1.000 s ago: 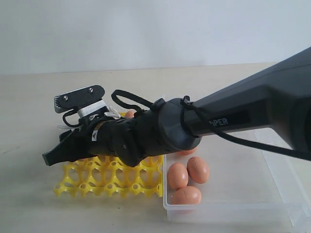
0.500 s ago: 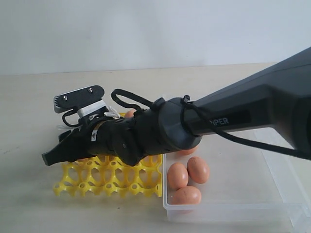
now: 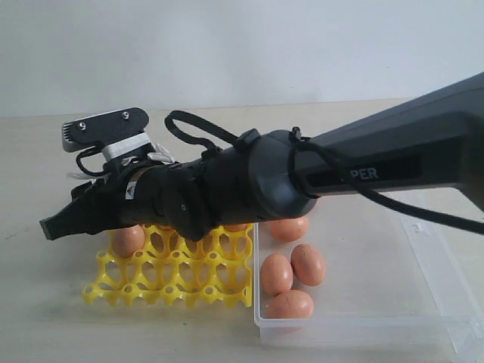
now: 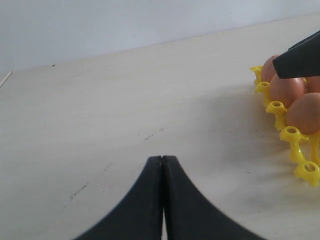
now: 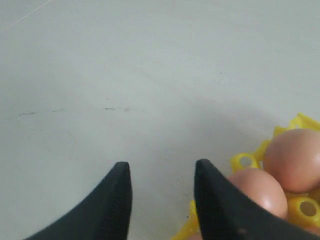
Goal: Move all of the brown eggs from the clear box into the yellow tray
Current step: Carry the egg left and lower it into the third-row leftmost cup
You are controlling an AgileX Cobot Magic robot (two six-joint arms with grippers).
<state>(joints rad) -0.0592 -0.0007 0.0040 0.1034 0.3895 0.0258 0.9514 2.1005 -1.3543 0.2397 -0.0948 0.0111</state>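
Four brown eggs (image 3: pixel 276 274) are seen in the clear box (image 3: pixel 363 327); right gripper (image 5: pixel 161 169) is held apart, empty, at the yellow tray (image 3: pixel 174 283) edge; left gripper (image 4: pixel 162 160) is pressed together.

Right arm (image 3: pixel 408 155) is matte dark grey w/ white "PER" lettering (image 3: pixel 363 174), a fat rounded wrist joint (image 3: pixel 265 185), black cable (image 3: pixel 208 128) looped over it, grey camera bracket (image 3: pixel 106 127) w/ 2 screws on a white mount (image 3: pixel 127 149), and right gripper (image 5: pixel 160 172) w/ tapered black fingers (image 5: pixel 117 200).
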